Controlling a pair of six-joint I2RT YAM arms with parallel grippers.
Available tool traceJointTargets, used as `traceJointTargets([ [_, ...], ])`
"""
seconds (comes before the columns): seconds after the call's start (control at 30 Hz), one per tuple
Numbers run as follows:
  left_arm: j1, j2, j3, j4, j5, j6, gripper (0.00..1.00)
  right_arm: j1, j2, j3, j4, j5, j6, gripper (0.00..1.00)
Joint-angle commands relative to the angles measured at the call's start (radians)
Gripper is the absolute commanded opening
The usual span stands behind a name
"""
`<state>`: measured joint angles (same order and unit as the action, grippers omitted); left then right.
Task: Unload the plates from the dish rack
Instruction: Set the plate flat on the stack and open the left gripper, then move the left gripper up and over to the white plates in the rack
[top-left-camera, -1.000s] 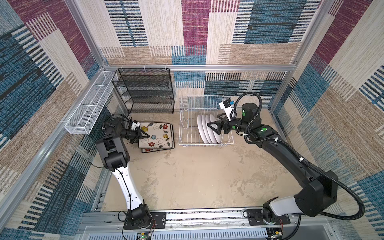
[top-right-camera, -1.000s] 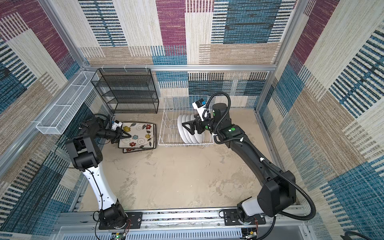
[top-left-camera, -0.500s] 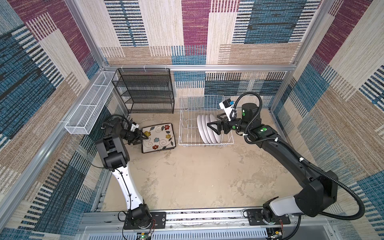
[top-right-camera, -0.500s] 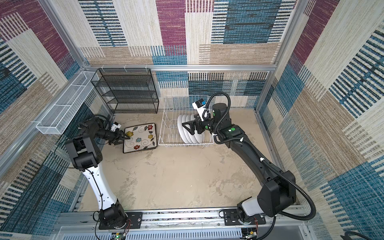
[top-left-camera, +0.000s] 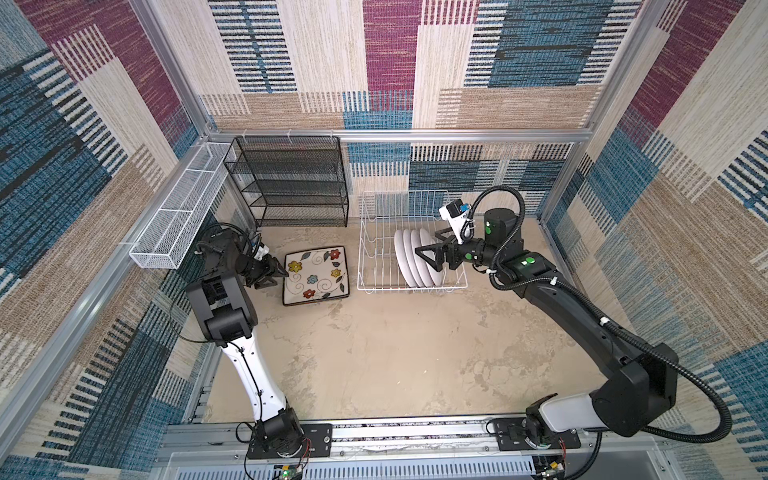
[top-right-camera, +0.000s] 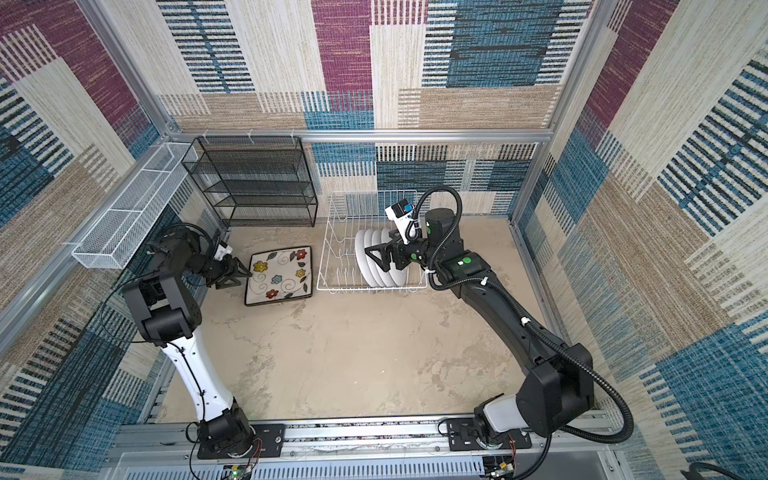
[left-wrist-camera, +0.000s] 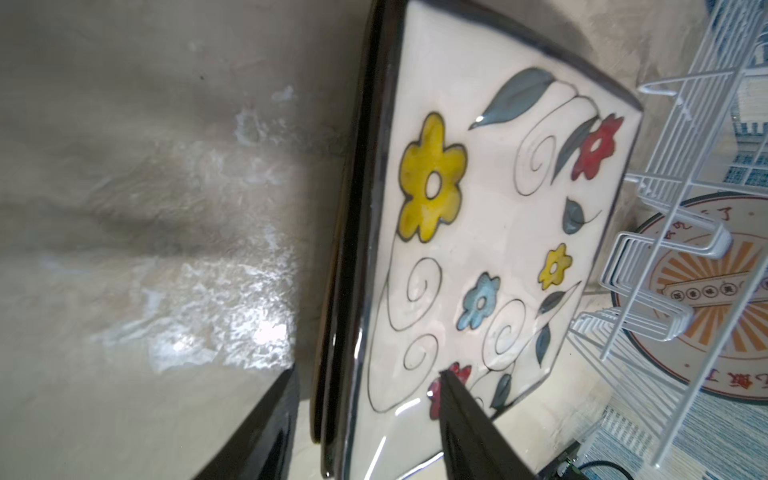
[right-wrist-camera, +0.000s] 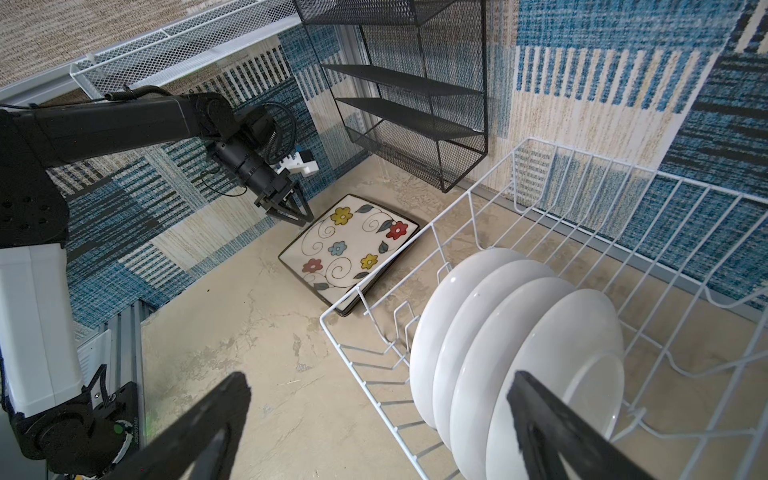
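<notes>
A stack of square plates (top-left-camera: 314, 276) (top-right-camera: 278, 276), cream flowered face up, lies flat on the table left of the dish rack (top-left-camera: 411, 289) (top-right-camera: 332, 286). My left gripper (top-left-camera: 279, 277) (left-wrist-camera: 368, 374) is open at the stack's left edge. One finger is over the top plate (left-wrist-camera: 478, 232), the other beyond the rim, and neither presses on it. Several round white plates (top-left-camera: 415, 257) (right-wrist-camera: 519, 365) stand upright in the rack. My right gripper (top-left-camera: 426, 257) (right-wrist-camera: 378, 382) hangs wide open over the rack's near side, one finger in front of the nearest round plate, holding nothing.
A black mesh shelf unit (top-left-camera: 291, 183) stands against the back wall behind the square plates. A long white mesh basket (top-left-camera: 183, 220) hangs on the left wall above my left arm. The left part of the rack (right-wrist-camera: 415, 232) holds no plates.
The top square plate, which lay askew across the stack, has settled flat and square on it. My left gripper has opened and let it go. The right arm has stayed still.
</notes>
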<state>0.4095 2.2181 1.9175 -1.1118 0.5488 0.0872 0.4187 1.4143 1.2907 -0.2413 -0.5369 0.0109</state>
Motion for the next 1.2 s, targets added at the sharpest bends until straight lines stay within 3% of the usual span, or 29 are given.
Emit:
traceJointTargets([
  [0.0,-0.01,-0.051,-0.014,0.004,-0.01,-0.024,0.59,0.002,-0.015,-0.013,0.065,0.037,0.014,0.99],
  [0.5,-0.163,-0.376,-0.155,0.115,0.07,-0.056,0.67,0.003,-0.124,-0.133,0.224,0.177,0.037,0.99],
  [0.77,-0.329,-0.548,-0.174,0.197,0.154,-0.087,0.72,0.002,-0.207,-0.21,0.318,0.279,0.095,0.99],
  [0.93,-0.437,-0.61,-0.178,0.271,0.075,-0.159,0.73,0.002,-0.233,-0.226,0.31,0.302,0.113,0.99],
  [1.03,-0.489,-0.651,-0.245,0.394,-0.067,-0.287,0.73,0.002,-0.233,-0.22,0.266,0.305,0.11,0.99],
  [1.17,-0.571,-0.706,-0.364,0.556,-0.15,-0.407,0.73,0.002,-0.232,-0.217,0.225,0.314,0.113,0.99],
])
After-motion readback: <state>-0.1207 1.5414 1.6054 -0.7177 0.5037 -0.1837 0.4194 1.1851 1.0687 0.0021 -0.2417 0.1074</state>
